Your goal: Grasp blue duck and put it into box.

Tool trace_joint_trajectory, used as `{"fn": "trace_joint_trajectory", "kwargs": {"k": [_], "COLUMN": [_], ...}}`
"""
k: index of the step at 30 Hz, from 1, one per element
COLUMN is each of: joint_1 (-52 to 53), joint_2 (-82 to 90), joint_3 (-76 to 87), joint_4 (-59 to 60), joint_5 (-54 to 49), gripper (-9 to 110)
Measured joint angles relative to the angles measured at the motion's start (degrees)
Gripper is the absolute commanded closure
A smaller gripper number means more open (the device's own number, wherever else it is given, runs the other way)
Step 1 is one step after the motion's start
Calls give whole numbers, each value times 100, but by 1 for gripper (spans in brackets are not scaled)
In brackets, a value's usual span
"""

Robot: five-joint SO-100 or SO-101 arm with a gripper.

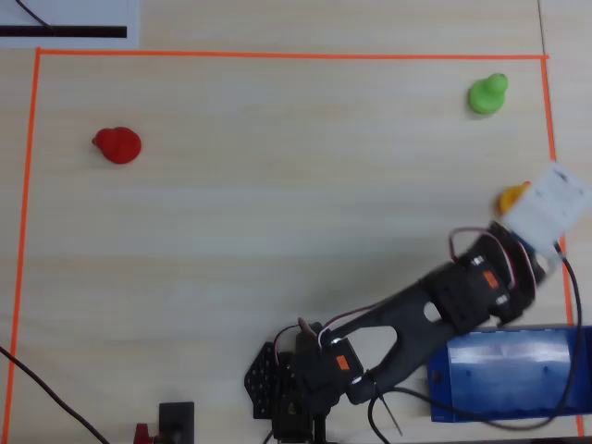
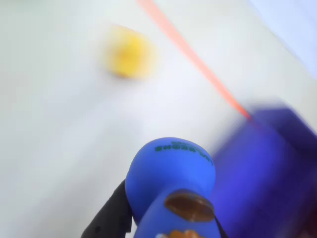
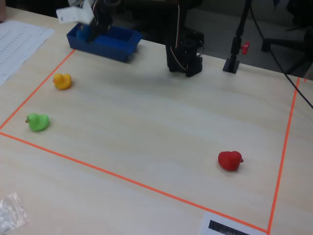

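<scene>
Jaws of the gripper [image 2: 168,233] are clamped on the blue duck [image 2: 171,186], apparently near the blurred box [image 2: 277,168].

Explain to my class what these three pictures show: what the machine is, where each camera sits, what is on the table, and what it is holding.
The machine is a small robot arm bolted to a wooden table, ending in a two-finger gripper. One picture looks straight down from above, one comes from a camera riding on the arm's wrist, and one is taken from across the table. An orange tape line marks out the work area. On the table lie a red duck, a green duck and a yellow duck. A dark blue box sits at the edge. In the wrist view the gripper is closed on the blue duck, lifted above the table, with the box close beside it.
</scene>
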Motion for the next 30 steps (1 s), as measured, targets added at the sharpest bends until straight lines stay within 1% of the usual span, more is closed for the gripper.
{"fn": "trace_joint_trajectory", "kwargs": {"k": [2,5,9,14,18,20,21,23,26,28,30], "joint_1": [870,1854,2558,2628,2619,2619,2619,2619,2619,2619,2619], "joint_2": [53,334,1037,1477,1459,1292,1187,993,844,835,835], "joint_3": [44,483,1230,1942,2004,2004,2004,2004,2004,2004,2004], "joint_4": [-9,-26,-176,-202,-229,-396,-492,-721,-888,-888,-888], "joint_5": [-290,-448,-589,-606,-606,-606,-606,-606,-659,-729,-747], "gripper": [101,101,101,101,101,95,86,76,74,70,69]}}
